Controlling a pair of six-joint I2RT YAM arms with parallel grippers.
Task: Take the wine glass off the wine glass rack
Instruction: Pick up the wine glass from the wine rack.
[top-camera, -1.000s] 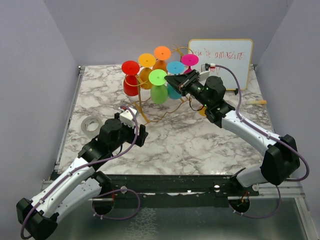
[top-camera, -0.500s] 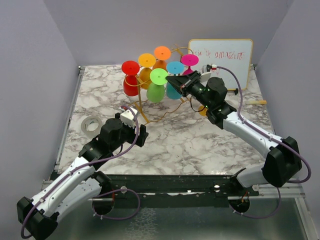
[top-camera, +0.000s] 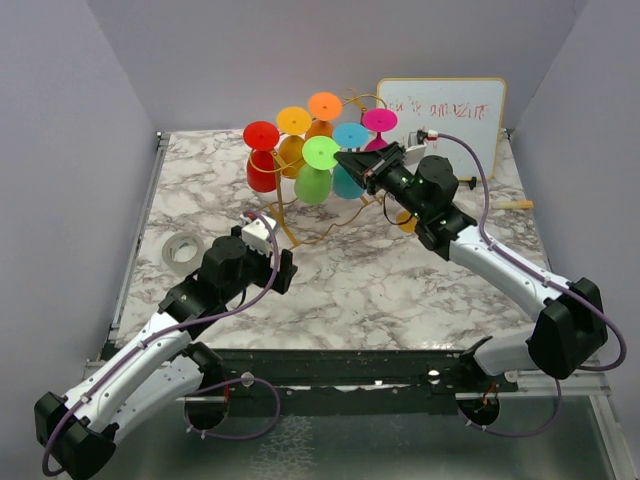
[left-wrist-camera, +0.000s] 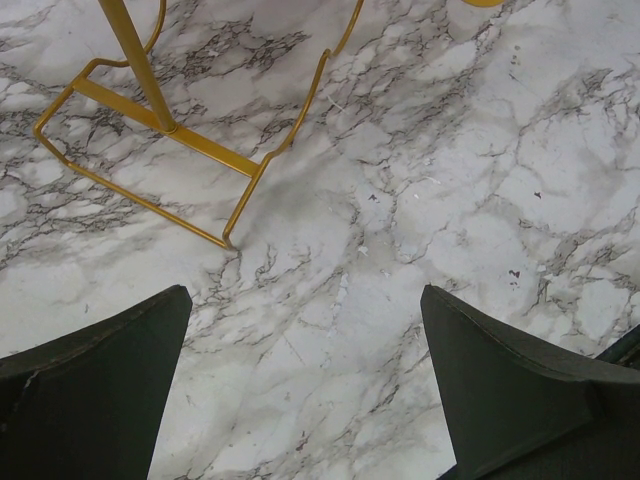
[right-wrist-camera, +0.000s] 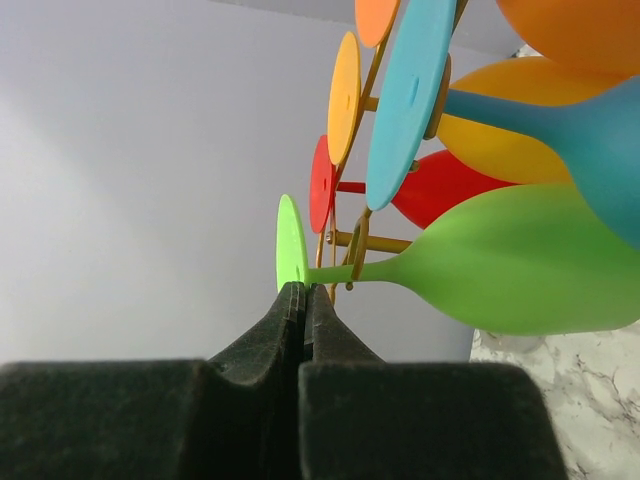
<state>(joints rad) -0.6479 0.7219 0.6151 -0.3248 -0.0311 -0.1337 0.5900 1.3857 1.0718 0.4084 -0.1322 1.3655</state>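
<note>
Top view: the lime-green plastic wine glass (top-camera: 314, 178) is hanging inverted on the thin gold wire rack (top-camera: 281, 208). Coloured glasses are crowding it, with a whiteboard (top-camera: 440, 110) behind.

Left wrist view: the left gripper (left-wrist-camera: 305, 300) is hovering, spread, over the marble table (left-wrist-camera: 450, 200).

Right wrist view: the right gripper (right-wrist-camera: 302, 290), fingers pressed together, is meeting the green glass's foot.

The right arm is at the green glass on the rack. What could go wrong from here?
1. The right gripper has its jaws shut at the foot rim of the green wine glass; this thin hold may slip.
2. The blue glass hangs close beside and may get knocked.
3. The open left gripper is off the wine glass rack base; the rack may tip.
</note>
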